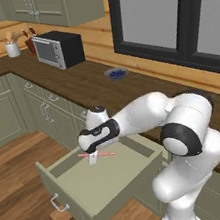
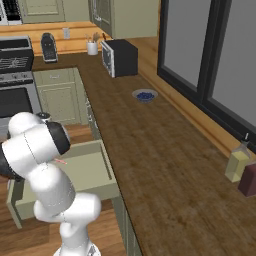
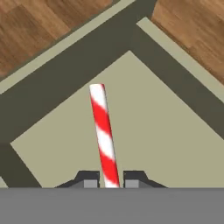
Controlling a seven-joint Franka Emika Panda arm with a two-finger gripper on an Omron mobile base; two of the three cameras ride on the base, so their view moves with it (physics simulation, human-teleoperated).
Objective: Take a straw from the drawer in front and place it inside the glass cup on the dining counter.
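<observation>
Reaching low over open drawer (image 1: 89,186), arm bent forward, gripper (image 1: 93,158) pointing down. Jaws closed on straw (image 3: 104,133), one straw, lying across drawer interior near its middle. Drawer walls ring it on all sides; open room above. One drawer pulled out.

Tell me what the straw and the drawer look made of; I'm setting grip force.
The straw: smooth red-and-white striped tube with a soft sheen, likely plastic or coated paper. The drawer: flat matte sage-green panels, apparently painted wood, though no grain shows. Its handle looks like silvery metal.
</observation>
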